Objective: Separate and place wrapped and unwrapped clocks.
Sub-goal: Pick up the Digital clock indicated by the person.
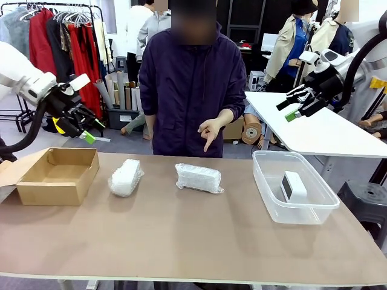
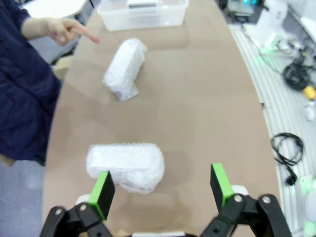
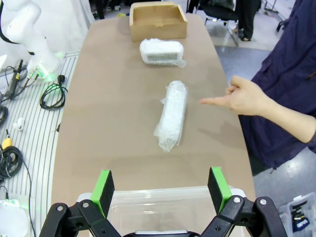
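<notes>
Two bubble-wrapped clocks lie mid-table: one (image 1: 126, 177) to the left, the other (image 1: 198, 177) in the centre. The bare white clock (image 1: 294, 186) lies inside a clear plastic bin (image 1: 266, 181) on the right. My left gripper (image 1: 91, 130) hangs open in the air above the cardboard box (image 1: 57, 175). In its wrist view the gripper (image 2: 163, 185) hovers over the nearer wrapped clock (image 2: 126, 165), with the other (image 2: 125, 69) beyond. My right gripper (image 1: 287, 110) is open, high above the bin; its wrist view shows both wrapped clocks (image 3: 172, 116) (image 3: 160, 52) past the gripper (image 3: 162, 190).
A person stands at the far side, one hand (image 1: 210, 130) pointing down toward the central wrapped clock. The open cardboard box (image 3: 158, 19) sits at the table's left end, the bin (image 3: 163, 207) at the right end. A white table (image 1: 326, 130) stands behind on the right.
</notes>
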Robot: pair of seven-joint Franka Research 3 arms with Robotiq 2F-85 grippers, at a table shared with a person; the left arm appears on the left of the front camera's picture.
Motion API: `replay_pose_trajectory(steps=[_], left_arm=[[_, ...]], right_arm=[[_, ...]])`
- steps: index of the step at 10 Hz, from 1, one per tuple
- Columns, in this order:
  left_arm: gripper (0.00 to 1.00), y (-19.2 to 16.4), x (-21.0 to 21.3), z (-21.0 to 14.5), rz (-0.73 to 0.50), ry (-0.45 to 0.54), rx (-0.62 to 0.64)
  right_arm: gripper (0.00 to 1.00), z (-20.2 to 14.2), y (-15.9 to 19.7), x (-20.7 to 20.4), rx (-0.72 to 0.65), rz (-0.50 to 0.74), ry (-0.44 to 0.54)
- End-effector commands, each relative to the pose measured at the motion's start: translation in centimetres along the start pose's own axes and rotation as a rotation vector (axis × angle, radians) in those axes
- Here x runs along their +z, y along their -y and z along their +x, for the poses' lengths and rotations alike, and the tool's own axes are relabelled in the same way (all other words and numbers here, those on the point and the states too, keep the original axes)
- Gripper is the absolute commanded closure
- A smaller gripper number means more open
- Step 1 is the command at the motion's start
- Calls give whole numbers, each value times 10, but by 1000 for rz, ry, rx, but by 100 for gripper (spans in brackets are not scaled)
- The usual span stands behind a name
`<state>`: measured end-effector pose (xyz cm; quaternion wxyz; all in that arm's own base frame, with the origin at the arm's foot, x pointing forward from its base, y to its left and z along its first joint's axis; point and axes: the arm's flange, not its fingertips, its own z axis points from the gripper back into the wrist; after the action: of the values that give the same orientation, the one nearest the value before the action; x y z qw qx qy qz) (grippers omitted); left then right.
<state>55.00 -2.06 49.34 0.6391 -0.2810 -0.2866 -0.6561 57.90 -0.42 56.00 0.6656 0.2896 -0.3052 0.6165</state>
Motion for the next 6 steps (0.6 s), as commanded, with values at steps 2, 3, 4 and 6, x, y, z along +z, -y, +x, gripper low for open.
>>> replay_pose_trajectory(steps=[2,3,4,6], left_arm=[[0,-6,-9,44,-37,-128,15],[0,-12,-17,58,-8,-179,36],[0,-17,-29,76,28,-240,38],[0,-32,-60,105,37,-342,-5]], right_arm=[[0,2,-3,1,9,5,-17],[0,2,-3,1,9,5,-17],[0,2,-3,1,9,5,-17],[0,2,-3,1,9,5,-17]])
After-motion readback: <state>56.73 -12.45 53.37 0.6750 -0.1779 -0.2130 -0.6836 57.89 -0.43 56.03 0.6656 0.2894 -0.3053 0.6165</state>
